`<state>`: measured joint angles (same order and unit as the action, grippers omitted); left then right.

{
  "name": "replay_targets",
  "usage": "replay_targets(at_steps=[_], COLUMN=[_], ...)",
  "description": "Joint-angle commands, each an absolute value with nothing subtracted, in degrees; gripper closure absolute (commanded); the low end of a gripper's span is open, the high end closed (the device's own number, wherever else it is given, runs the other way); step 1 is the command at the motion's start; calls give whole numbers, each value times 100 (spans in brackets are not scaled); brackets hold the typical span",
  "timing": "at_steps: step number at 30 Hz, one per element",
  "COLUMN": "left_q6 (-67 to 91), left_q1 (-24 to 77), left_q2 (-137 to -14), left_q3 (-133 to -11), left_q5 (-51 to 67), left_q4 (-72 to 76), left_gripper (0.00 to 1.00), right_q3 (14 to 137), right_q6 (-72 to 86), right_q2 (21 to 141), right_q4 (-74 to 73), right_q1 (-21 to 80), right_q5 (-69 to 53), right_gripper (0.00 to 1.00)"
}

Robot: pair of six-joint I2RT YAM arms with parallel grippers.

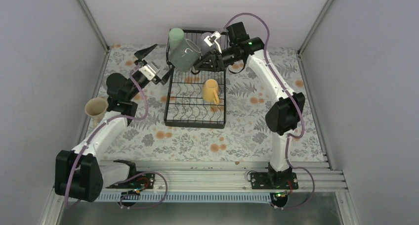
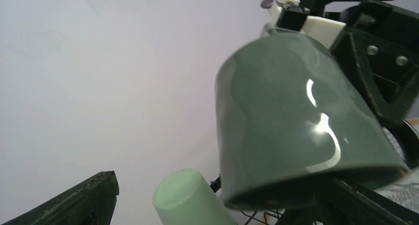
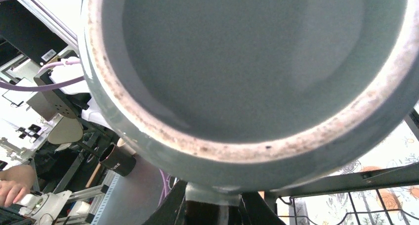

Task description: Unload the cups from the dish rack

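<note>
The right gripper (image 1: 201,62) pinches the handle of the dark grey-green mug (image 1: 184,54), holding it tilted in the air above the far end of the dish rack (image 1: 195,124), near the worktop's far edge. The left gripper (image 1: 155,67), fingers spread wide, sits just left of the mug. White lettering on a black cup (image 3: 117,161) beyond the table is too blurred to read.

- Floral-patterned table cover (image 1: 247,131) lay flat.
- Pale walls (image 1: 44,62) enclosed three sides.
- Aluminium rail (image 1: 207,178) ran along the near edge.
- Person's hand (image 3: 12,190) showed beyond.
</note>
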<state>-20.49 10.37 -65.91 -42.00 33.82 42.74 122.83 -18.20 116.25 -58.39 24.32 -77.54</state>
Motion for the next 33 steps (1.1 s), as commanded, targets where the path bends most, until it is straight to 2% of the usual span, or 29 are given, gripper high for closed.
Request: replay_targets(at_steps=[1,6,9,14,20,22,25,27,30,32,33], left_q6=[-2297,-2363,-2326,-1787,-1687,-1729,-1741,-1770,-1863,-1962,-2076], left_q1=[1165,1324,1398,1464,1582,1598,1603,1603,1606,1602,1598], left_q2=[-6883,-7166,-7265,-7468,-7374,-7284,-7176,-7120,-7050,-7012,-6965], left_q3=[-4633,-4875,-4953,-5285,-5418,-5395,-5393,-5388,-5447,-5612,-5709], left_q5=[3152,3016,3035,3477,3501,3521,3502,3506,3506,3476,3460], left_q4=[4425,4452,4456,4225,3946,3894,3759,3696,3461,3107,2884], left_gripper=[2,7,15,45,65,77,93,97,98,98,98], right_q3=[12230,12103,11990,11885,11896,11915,11942,11961,12015,12077,12115], right_q6=[-2056,-2015,-1945,-1856,-1828,-1828,-1798,-1797,-1807,-1825,-1870], right_q2=[11587,11486,11420,11407,11442,11468,11518,11547,11552,11527,11505], right_q4=[-5818,-5763,-5664,-5575,-5545,-5530,-5499,-5496,-5496,-5510,-5546], right_q1=[2514,2574,2588,2618,2619,2618,2619,2615,2619,2612,2612], right_q5=[-8327,-8381,-8451,-8540,-8545,-8516,-8387,-8308,-8153,-7959,-7817], right_gripper=[97,97,97,97,97,95,89,84,64,42,36])
